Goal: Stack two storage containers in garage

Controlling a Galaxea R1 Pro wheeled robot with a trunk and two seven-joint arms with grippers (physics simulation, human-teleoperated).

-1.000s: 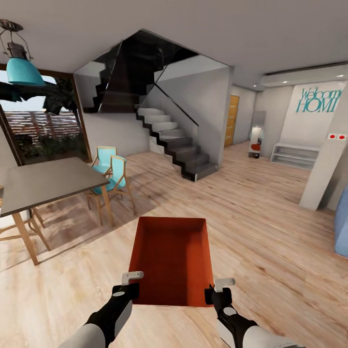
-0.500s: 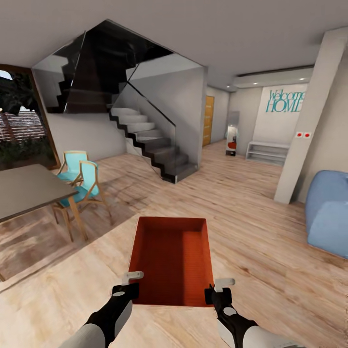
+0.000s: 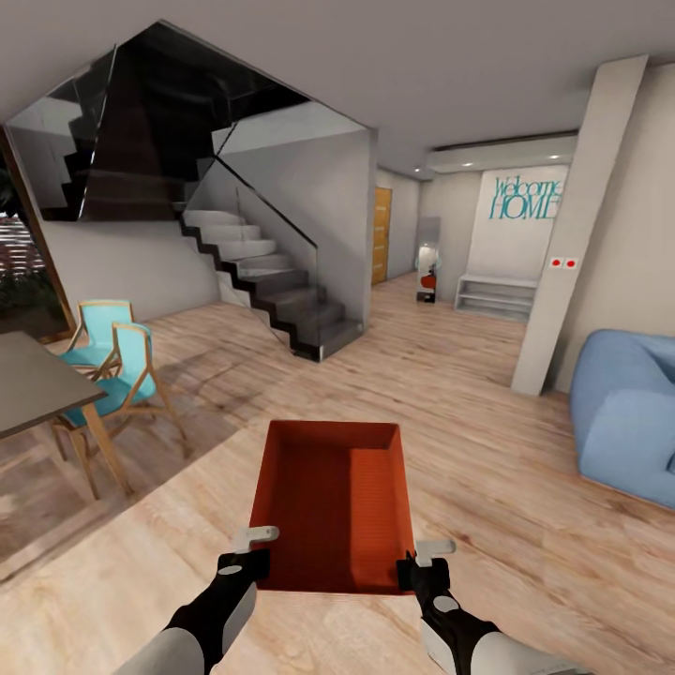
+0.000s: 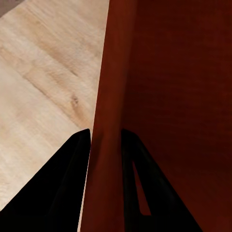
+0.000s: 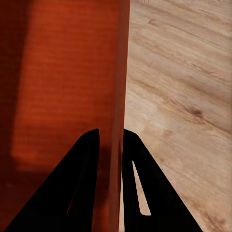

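Note:
An orange-red open-top storage container (image 3: 333,502) is held level in front of me, above the light wood-plank floor. My left gripper (image 3: 251,553) is shut on its left wall near the close corner; the left wrist view has that wall (image 4: 107,145) pinched between two dark fingers (image 4: 72,164). On the opposite side, my right gripper (image 3: 417,561) is shut on the right wall, and the right wrist view shows the wall (image 5: 116,121) squeezed between its fingers (image 5: 89,159). The container looks empty.
A staircase with a glass rail (image 3: 272,281) rises ahead left. A dining table (image 3: 28,384) and turquoise chairs (image 3: 112,370) stand at the left. A white pillar (image 3: 562,244) and a blue sofa (image 3: 628,412) are at the right. A hallway with a wooden door (image 3: 382,234) opens ahead.
The whole view has swung to the right: table and stairs slid left, and the pillar and blue sofa shifted toward the centre. The container stays gripped the same way in both grippers.

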